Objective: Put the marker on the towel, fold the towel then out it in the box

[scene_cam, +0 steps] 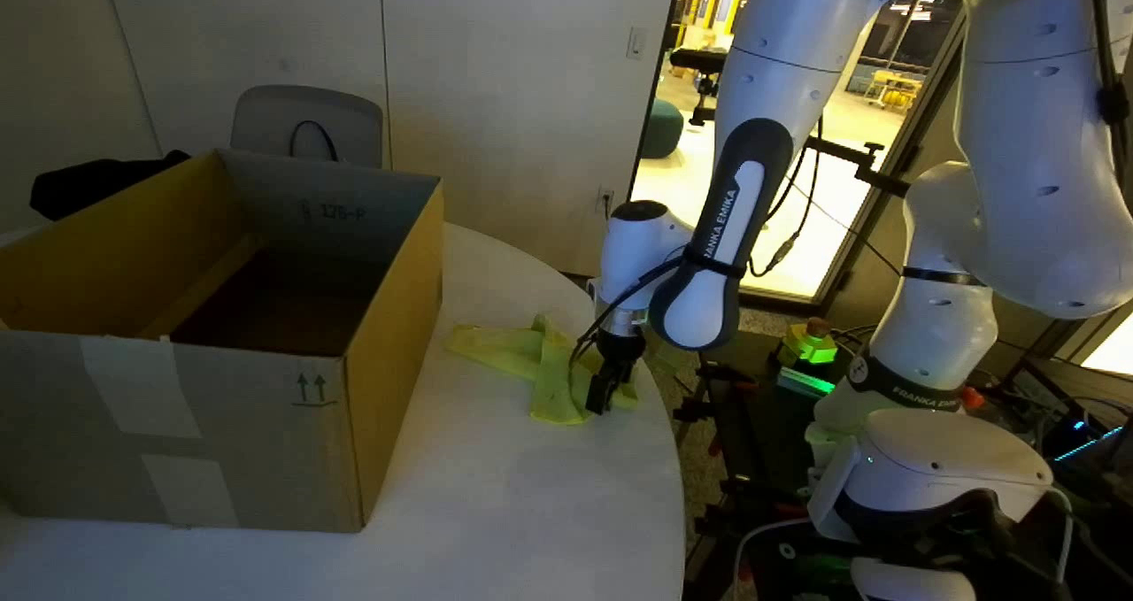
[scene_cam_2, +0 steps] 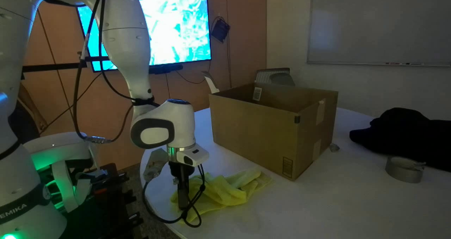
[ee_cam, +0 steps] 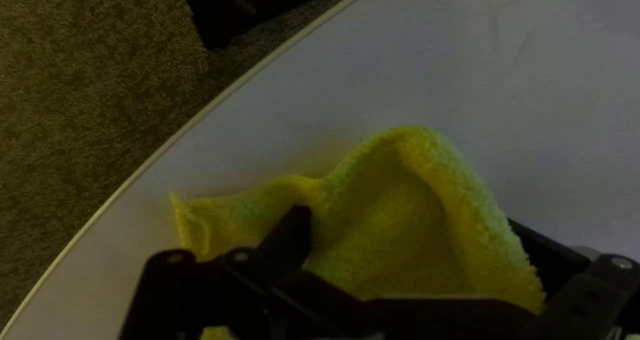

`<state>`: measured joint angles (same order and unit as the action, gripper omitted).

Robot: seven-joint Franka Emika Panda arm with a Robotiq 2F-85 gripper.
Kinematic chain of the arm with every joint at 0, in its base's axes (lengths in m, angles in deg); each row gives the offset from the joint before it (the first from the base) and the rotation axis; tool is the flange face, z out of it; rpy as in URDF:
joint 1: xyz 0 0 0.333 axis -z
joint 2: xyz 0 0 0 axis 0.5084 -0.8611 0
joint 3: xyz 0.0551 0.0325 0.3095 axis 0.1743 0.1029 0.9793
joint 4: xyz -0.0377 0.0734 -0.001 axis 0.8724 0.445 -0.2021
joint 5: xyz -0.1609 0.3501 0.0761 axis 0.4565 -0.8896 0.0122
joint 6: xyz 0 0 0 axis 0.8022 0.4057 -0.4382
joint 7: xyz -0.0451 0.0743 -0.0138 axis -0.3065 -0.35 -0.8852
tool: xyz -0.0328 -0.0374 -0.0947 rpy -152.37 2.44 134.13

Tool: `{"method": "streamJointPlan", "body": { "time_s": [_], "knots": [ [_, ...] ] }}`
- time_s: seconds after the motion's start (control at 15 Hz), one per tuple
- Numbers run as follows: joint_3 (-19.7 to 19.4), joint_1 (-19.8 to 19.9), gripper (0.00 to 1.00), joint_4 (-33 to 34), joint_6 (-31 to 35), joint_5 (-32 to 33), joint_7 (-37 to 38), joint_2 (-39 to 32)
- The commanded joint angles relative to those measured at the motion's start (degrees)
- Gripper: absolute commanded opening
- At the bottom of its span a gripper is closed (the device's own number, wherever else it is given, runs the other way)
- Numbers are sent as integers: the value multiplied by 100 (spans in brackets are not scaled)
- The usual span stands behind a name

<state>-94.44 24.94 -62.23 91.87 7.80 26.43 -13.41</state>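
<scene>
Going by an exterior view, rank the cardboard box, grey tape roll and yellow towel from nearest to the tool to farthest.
1. Yellow towel: right at the tool.
2. Cardboard box: beyond the towel, toward the picture's right.
3. Grey tape roll: past the box, farther toward the picture's right.
</scene>
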Motion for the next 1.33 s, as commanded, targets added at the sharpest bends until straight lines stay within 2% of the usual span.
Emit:
{"method": "streamJointPlan", "body": {
  "time_s": [0.0,0.2,0.4,0.53,0.67,0.73,0.93,1.13,1.27],
  "knots": [
    [85,152,58,323,-14,18,-42,-321],
    [173,274,33,298,-190,33,-145,-164],
    [174,317,13,209,-495,110,-288,117],
    [117,276,7,105,-712,191,-369,372],
    [-37,155,6,-16,-909,363,-328,697],
    [-113,117,10,-109,-971,475,-288,918],
    [-346,29,11,-315,-980,883,-105,1527],
    [-569,-18,12,-347,-787,1447,390,1931],
    [-574,74,11,-232,-695,1797,785,2105]
  ]
}}
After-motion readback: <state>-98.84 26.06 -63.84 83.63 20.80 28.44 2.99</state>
